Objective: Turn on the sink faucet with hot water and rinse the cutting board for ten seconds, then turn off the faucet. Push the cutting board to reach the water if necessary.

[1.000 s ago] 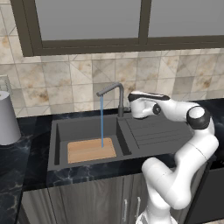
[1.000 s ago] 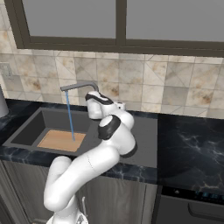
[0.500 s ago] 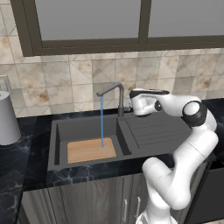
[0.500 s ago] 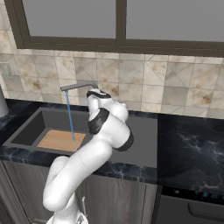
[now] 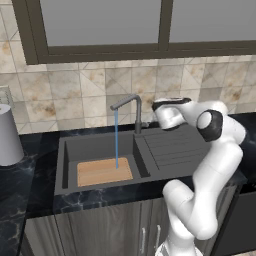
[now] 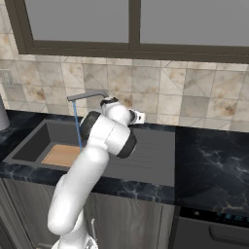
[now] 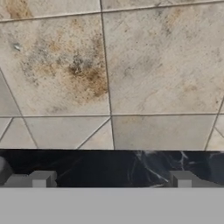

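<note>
Light-tan wood identifies the cutting board (image 5: 104, 171), which lies flat on the floor of the sink (image 5: 70, 150), below and well to the left of the fingers (image 7: 111, 179). As a judgement, the board is stiff, fairly light and slippery when wet; it should be pushed by an edge rather than lifted. Its long axis runs left to right along the basin. The water (image 5: 116, 137) falls as a thin blue stream onto the board's right half. The sink faucet (image 5: 136, 112) stands just left of the fingers, its spout pointing left over the basin; its small lever is too small to read. The fingers stand wide apart and hold nothing, facing the tiled wall (image 7: 131, 65) above the black desk (image 7: 131, 164).
</note>
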Robot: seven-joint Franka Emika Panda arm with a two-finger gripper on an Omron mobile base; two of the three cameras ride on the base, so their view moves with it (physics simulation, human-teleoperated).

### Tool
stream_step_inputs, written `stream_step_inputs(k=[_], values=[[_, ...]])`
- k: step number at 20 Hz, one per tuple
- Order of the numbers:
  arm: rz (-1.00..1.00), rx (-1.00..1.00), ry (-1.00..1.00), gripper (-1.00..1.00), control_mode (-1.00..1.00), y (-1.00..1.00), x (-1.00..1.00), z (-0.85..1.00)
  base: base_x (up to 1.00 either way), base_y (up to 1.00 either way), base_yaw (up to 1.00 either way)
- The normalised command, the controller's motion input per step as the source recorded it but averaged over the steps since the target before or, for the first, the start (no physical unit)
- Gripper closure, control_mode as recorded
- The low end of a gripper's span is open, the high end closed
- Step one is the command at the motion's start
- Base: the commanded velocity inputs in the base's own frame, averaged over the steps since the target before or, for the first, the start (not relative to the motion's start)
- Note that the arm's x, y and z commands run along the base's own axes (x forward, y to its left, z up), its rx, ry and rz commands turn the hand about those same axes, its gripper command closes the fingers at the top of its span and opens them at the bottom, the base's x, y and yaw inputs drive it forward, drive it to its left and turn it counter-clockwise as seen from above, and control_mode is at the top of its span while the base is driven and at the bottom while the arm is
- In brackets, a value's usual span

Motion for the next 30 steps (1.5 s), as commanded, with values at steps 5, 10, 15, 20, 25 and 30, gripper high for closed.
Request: stream_step_inputs(k=[5, 10, 15, 20, 25, 30], values=[[0.0, 0.0, 0.03, -1.0, -1.0, -0.21, 0.04, 0.0, 0.0, 0.0, 0.0], [0.0, 0.0, 0.07, -1.0, -1.0, -0.02, 0.0, -0.05, 0.0, 0.0, 0.0], [0.02, 0.0, 0.06, -1.0, -1.0, 0.0, 0.0, -0.2, 0.0, 0.0, 0.0], [0.05, 0.0, 0.0, -1.0, -1.0, 0.0, 0.02, -0.26, 0.0, 0.0, 0.0], [0.05, 0.0, 0.0, -1.0, -1.0, 0.0, 0.06, -0.16, 0.0, 0.0, 0.0], [0.04, 0.0, 0.0, -1.0, -1.0, 0.0, 0.21, 0.0, 0.0, 0.0, 0.0]])
